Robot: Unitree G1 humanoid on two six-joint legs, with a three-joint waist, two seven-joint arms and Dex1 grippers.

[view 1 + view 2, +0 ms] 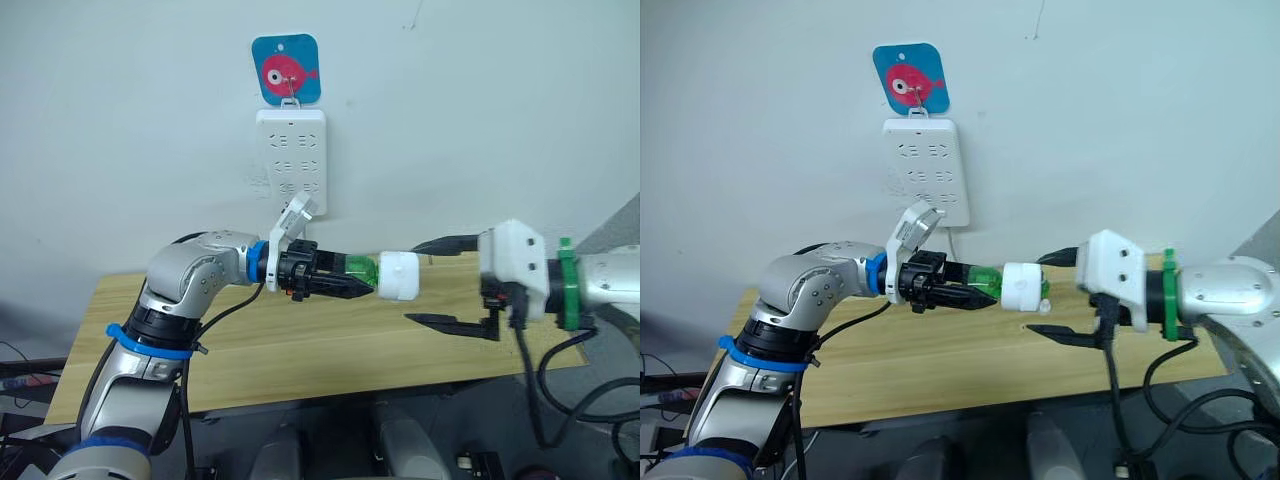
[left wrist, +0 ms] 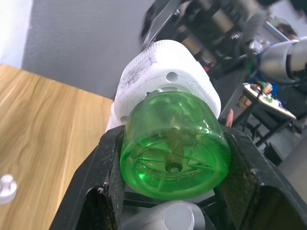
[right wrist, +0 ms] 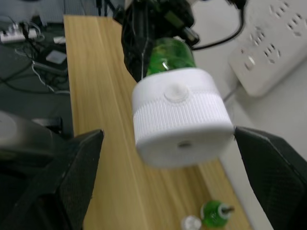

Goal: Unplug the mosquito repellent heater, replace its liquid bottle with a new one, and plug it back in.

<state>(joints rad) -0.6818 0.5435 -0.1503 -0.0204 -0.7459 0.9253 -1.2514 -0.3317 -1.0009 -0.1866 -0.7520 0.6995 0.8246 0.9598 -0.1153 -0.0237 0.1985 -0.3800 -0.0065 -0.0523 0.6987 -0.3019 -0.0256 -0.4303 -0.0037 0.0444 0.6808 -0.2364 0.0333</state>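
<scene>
The mosquito repellent heater (image 1: 398,275) is a white ribbed unit held in the air above the table, clear of the wall strip. A green liquid bottle (image 1: 360,268) is attached to its underside. My left gripper (image 1: 338,282) is shut on this bottle (image 2: 175,148), one black finger (image 2: 103,167) on each side. My right gripper (image 1: 412,284) is open, with a finger above and a finger below the heater (image 3: 180,115). A gap shows on the lower finger's side only; the upper finger's tip is right at the heater's edge.
A white power strip (image 1: 291,160) hangs on the wall under a blue fish tag (image 1: 286,70). The wooden table (image 1: 300,350) lies below both arms. A second green bottle (image 3: 213,213) and a small white cap (image 3: 192,223) lie on it near the wall.
</scene>
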